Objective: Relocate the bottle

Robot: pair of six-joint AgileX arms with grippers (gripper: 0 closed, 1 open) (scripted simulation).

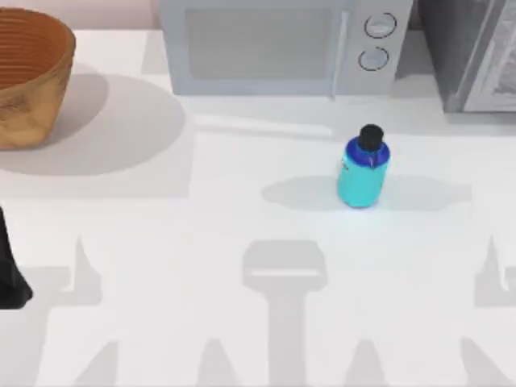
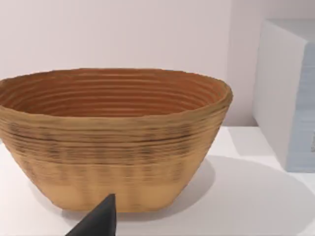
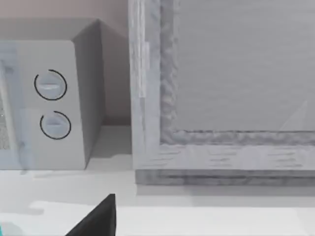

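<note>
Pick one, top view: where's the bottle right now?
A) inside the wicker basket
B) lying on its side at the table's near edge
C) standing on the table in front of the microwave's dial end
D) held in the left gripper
C: the bottle stands upright on the bare table, just in front of the microwave by its dials, far from the wicker basket at the top view's left.

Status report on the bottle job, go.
Left arm parked at table's left edge. Bottle upright mid-table, untouched, before the microwave. Basket far left. Nothing blocking.
</note>
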